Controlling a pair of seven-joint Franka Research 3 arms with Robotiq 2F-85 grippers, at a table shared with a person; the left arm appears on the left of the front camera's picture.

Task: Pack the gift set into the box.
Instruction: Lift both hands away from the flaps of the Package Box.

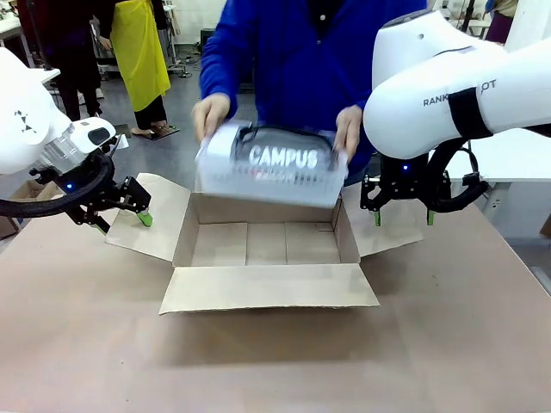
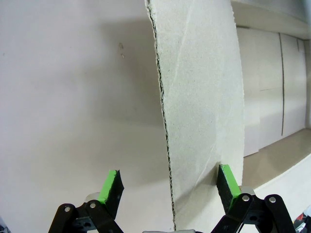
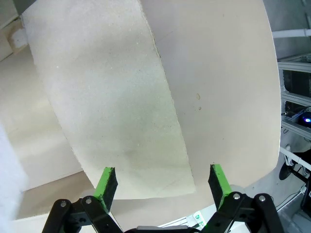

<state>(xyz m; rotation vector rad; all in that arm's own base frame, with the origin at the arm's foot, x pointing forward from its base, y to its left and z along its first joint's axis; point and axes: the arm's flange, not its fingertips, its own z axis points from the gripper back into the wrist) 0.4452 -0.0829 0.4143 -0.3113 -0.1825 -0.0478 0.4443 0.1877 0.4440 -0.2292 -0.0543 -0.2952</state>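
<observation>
We see the gift set (image 1: 267, 168) held in the air between our two grippers, farther across the table than both and above the far wall of the box (image 1: 267, 245). It is tipped so that its face turns toward us. The grey pouch (image 1: 284, 157) reads "CAMPUS" in white, and the rest of the tray is too blurred to tell. A person grips it at both ends, one hand (image 1: 209, 116) on the end nearer our left gripper and the other hand (image 1: 349, 129) on the end nearer our right gripper.

The box stands open on the table (image 1: 275, 361) with its flaps spread outward. Its floor is bare cardboard, and the near flap (image 1: 267, 288) lies flat toward us.

Our left gripper (image 1: 125, 222) hangs over the left flap (image 1: 151, 219) with its fingers spread and nothing between them. In the left wrist view, the left gripper (image 2: 170, 182) straddles the ragged edge of that flap (image 2: 204, 121), with one green pad (image 2: 111, 184) over bare table and the other over cardboard.

Our right gripper (image 1: 403, 218) is likewise released and empty above the right flap (image 1: 387, 228). In the right wrist view, the right gripper (image 3: 163, 182) looks down on the flap (image 3: 112, 111), whose outer corner lies between the spread fingers.
</observation>
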